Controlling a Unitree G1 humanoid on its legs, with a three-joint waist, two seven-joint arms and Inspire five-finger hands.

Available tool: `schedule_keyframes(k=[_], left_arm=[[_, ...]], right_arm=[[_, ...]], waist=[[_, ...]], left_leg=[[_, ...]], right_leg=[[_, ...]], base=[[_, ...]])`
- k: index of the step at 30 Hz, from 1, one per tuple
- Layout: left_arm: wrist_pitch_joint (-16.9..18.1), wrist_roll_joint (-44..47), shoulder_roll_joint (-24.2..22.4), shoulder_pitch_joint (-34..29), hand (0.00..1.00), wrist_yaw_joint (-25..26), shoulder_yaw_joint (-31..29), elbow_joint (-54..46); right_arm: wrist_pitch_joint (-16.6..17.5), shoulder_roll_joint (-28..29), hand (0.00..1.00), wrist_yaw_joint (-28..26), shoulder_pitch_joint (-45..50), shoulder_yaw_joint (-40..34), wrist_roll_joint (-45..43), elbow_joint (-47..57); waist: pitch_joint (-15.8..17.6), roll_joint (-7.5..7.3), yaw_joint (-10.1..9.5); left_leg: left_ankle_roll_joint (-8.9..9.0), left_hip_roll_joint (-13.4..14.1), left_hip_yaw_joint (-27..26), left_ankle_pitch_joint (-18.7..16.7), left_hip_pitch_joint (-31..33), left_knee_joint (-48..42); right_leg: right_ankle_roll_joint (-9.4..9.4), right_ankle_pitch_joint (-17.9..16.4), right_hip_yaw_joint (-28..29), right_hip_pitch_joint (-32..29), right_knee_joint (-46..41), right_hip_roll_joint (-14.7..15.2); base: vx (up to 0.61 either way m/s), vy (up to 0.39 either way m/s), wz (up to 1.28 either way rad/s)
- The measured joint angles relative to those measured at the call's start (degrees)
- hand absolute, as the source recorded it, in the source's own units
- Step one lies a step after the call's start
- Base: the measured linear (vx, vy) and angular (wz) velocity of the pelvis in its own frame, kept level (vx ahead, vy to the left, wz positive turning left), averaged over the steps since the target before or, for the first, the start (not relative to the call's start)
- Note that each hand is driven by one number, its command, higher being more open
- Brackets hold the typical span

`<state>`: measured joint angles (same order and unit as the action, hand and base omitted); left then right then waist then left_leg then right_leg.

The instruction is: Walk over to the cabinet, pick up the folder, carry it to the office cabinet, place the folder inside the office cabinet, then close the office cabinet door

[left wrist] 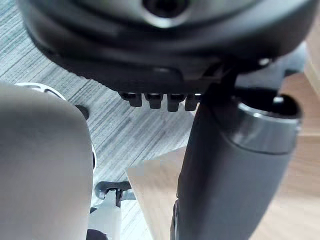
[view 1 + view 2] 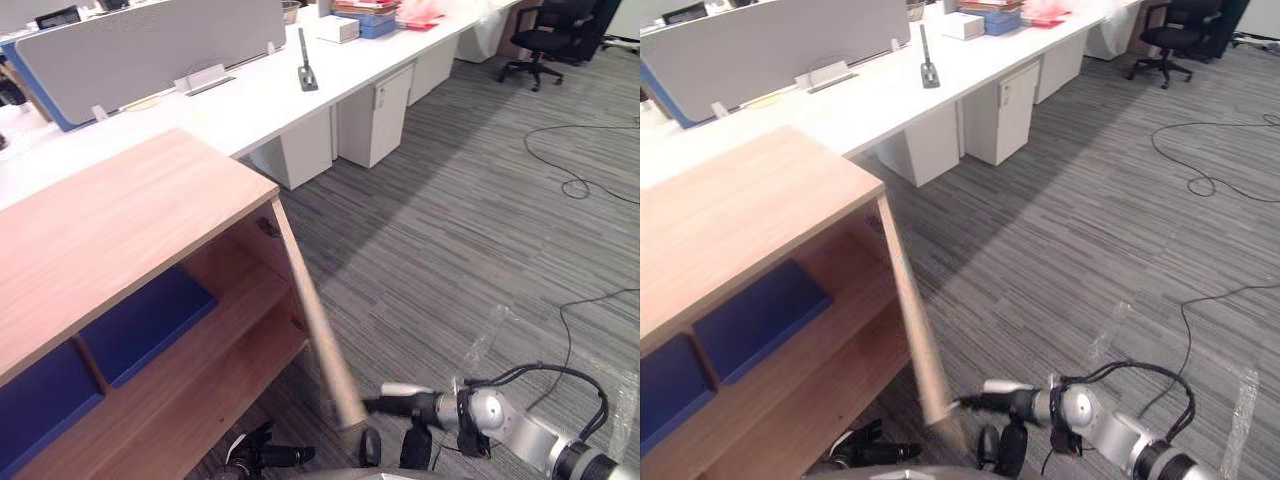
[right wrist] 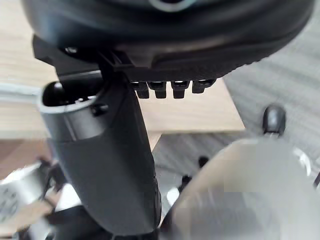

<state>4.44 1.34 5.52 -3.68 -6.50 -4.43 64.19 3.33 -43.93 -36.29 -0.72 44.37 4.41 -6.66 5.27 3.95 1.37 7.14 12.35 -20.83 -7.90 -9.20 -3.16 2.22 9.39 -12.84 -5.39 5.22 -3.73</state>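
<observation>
1. Your right hand [image 2: 405,408] is at the free top corner of the door [image 2: 310,320]; its fingers hang loose and grasp nothing; the white-capped thumb points at the door's edge, touching it or just beside it, I cannot tell which; I judge it is set there to push the door closed.
2. Your left hand [image 2: 262,455] hangs low in front of the office cabinet [image 2: 120,220], near its foot; the fingers look fairly straight and empty, so it seems idle.
3. A blue folder [image 2: 150,318] lies flat on the upper shelf [image 2: 255,290], and a second blue one [image 2: 40,400] lies beside it past a wooden divider; placing looks done, and closing remains.
4. The door stands wide open, swung out edge-on toward you; expect a long sweep across the carpet [image 2: 450,230].
5. The room: grey striped carpet; a long white desk [image 2: 260,100] behind the cabinet, with a grey screen [image 2: 150,45]; white drawer units [image 2: 375,115] under the desk; a black chair [image 2: 550,35] in the far corner.
</observation>
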Motion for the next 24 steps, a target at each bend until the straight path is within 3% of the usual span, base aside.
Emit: schedule_keyframes(k=[5,8,11,12,13,14,15,16,17,18,20,22,24], left_arm=[[-0.33,-0.60,6.00,-2.73,1.00,1.01,-4.02,-0.36],[-0.37,-0.57,5.71,-2.77,1.00,1.05,-5.59,-0.38],[-0.35,0.77,3.38,-1.25,1.00,0.90,-5.41,-1.11],[-0.27,0.87,2.71,-0.82,1.00,0.97,-5.41,-1.56],[-0.51,1.62,2.44,0.08,1.00,0.98,-5.74,-1.68],[-0.58,2.10,2.39,0.39,1.00,1.13,-5.94,-1.72],[-0.79,2.69,2.00,0.38,1.00,1.39,-5.91,-1.75],[-0.91,2.75,1.68,0.28,1.00,1.64,-5.86,-2.01],[-1.15,2.81,1.56,-0.19,1.00,2.09,-5.87,-2.33],[-1.28,2.69,1.69,-0.80,1.00,2.33,-5.79,-2.28],[-1.33,2.47,1.47,-2.28,1.00,2.33,-5.34,-2.27],[-1.48,2.60,1.05,-3.45,1.00,2.32,-5.23,-2.18],[-1.28,2.63,1.64,-3.38,1.00,2.37,-3.54,-4.02]], right_arm=[[0.26,-2.86,1.00,-2.15,4.74,-3.08,-0.07,3.71],[0.25,-2.49,1.00,-2.24,5.13,-3.07,-0.07,3.45],[0.26,0.73,1.00,-1.85,4.36,-3.35,0.05,-0.56],[0.26,2.79,1.00,-1.52,4.11,-3.64,0.08,-3.13],[0.26,4.56,1.00,-0.44,4.89,-4.65,0.54,-5.04],[0.27,5.48,1.00,0.30,5.58,-5.41,1.06,-5.90],[0.34,6.34,1.00,1.28,6.25,-6.89,2.42,-6.68],[0.46,7.20,1.00,1.84,6.71,-7.93,3.29,-7.74],[0.43,10.10,1.00,2.95,6.53,-9.90,4.87,-11.42],[0.55,13.45,1.00,4.63,5.92,-11.94,7.43,-15.62],[0.66,18.03,1.00,7.83,3.88,-13.56,11.92,-22.88],[0.40,22.28,1.00,11.02,1.10,-15.68,15.37,-32.34],[-0.48,27.07,1.00,15.61,-1.52,-19.44,19.46,-42.61]], waist=[[-0.14,-0.95,0.06],[0.14,-1.76,-0.64],[0.66,-3.29,-1.43],[0.76,-4.51,-2.11],[0.86,-5.73,-2.59],[1.07,-5.93,-2.76],[1.21,-5.26,-2.70],[1.47,-4.73,-2.68],[1.59,-4.16,-3.11],[1.43,-3.83,-4.27],[1.46,-3.28,-5.00],[1.73,-2.80,-5.70],[2.46,-3.62,-6.35]], left_leg=[[0.18,-0.68,1.51,-0.19,1.35,-0.10],[-0.01,-1.26,3.64,0.00,2.45,-0.15],[-0.03,-1.93,8.96,1.78,5.50,0.02],[-1.86,-2.24,8.50,2.87,7.45,-0.56],[-8.86,-1.99,2.08,2.00,9.38,-2.89],[-11.26,-0.28,-3.47,1.73,9.99,-4.83],[-10.77,2.07,-7.39,2.30,10.24,-6.46],[-8.43,2.62,-7.56,3.57,10.11,-6.49],[-4.73,2.19,-5.61,4.63,9.66,-5.21],[-2.77,1.51,-4.23,5.08,9.15,-3.80],[-2.57,0.19,-2.52,4.86,9.17,-3.18],[-2.22,-1.08,-1.43,4.55,9.48,-3.54],[-3.12,-4.17,0.65,3.84,10.58,-5.31]], right_leg=[[-0.31,0.63,-1.39,-0.50,-0.02,1.13],[-0.35,0.71,-3.17,-0.51,-0.02,2.15],[-0.13,0.35,-8.71,-0.47,-0.10,4.14],[0.37,0.03,-11.93,-0.45,-0.27,5.67],[0.14,-0.90,-15.60,-0.13,-0.22,7.58],[-0.23,-1.33,-18.20,0.81,-0.09,8.35],[-1.05,-1.82,-21.45,2.29,-0.08,8.70],[-1.47,-1.94,-23.30,3.35,-0.10,8.86],[-2.41,-2.33,-25.84,4.87,-0.16,9.27],[-3.30,-2.53,-27.45,5.87,-0.35,9.89],[-4.73,-3.75,-29.41,5.98,-3.23,12.13],[-5.70,-7.85,-29.85,3.38,-12.76,16.98],[-5.69,-12.06,-28.81,0.53,-23.36,23.43]], base=[[-0.01,0.042,0.13],[0.01,0.049,0.39],[-0.01,0.021,1.03],[-0.02,0.021,1.34],[-0.02,0.018,1.72],[-0.01,0.004,1.83],[0.05,0.005,1.46],[0.06,0.031,1.46],[0.10,0.132,1.13],[0.08,0.149,0.94],[0.11,0.209,0.61],[0.13,0.246,0.51],[0.15,0.224,0.57]])
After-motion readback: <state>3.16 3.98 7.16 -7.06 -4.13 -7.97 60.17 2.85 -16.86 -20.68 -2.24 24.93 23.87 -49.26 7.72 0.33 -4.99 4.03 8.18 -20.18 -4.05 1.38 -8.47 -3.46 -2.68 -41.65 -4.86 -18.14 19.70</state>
